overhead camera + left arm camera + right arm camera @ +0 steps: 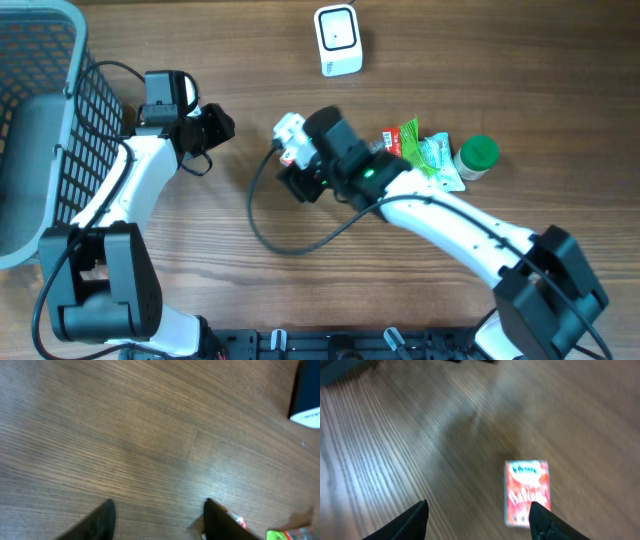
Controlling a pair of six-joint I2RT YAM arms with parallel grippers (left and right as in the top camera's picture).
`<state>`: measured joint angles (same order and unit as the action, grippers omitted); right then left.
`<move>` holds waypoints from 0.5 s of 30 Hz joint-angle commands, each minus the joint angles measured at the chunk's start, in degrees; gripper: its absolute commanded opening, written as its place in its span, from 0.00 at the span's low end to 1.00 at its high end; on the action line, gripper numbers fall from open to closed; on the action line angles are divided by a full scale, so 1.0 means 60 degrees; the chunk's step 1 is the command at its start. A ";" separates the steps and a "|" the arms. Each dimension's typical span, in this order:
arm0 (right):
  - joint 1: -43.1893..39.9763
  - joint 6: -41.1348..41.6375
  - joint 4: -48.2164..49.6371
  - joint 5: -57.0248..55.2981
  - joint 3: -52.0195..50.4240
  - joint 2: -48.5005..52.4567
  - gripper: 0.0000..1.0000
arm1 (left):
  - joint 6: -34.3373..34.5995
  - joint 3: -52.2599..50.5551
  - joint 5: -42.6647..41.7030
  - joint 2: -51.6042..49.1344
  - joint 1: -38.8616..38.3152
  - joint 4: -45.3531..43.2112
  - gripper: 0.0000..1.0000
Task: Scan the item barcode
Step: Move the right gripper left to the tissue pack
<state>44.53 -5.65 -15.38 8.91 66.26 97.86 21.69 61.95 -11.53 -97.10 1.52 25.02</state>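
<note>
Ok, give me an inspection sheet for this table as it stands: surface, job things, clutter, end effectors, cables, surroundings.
Surface: wooden table, no spills seen.
Job's things: white scanner near the far edge; red packet lying flat on the wood.
Clutter: green packets and a green-lidded jar beside the right arm.
End effectors: left end effector open over bare wood; right end effector open above the red packet, holding nothing.
Cables: black cable looped above the table by the right arm.
Surroundings: grey basket at the left edge.
</note>
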 commanded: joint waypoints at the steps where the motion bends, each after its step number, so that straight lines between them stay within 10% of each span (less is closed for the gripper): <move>1: 0.0670 -0.0572 0.0532 -0.2342 0.0226 0.0790 0.61 | -0.0324 0.0113 0.0339 0.0109 0.0131 0.0051 0.71; 5: 0.0838 -0.0572 0.0929 -0.3257 0.0226 0.1341 0.61 | -0.0321 0.0113 0.0339 0.0109 0.0131 0.0244 1.00; 15: 0.0827 -0.0525 0.1162 -0.3249 0.0222 0.2251 0.43 | -0.0321 0.0113 0.0339 0.0109 0.0131 0.0477 1.00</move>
<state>49.58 -8.71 -8.84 -9.10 66.59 109.69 20.05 61.95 -10.33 -97.10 1.58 27.86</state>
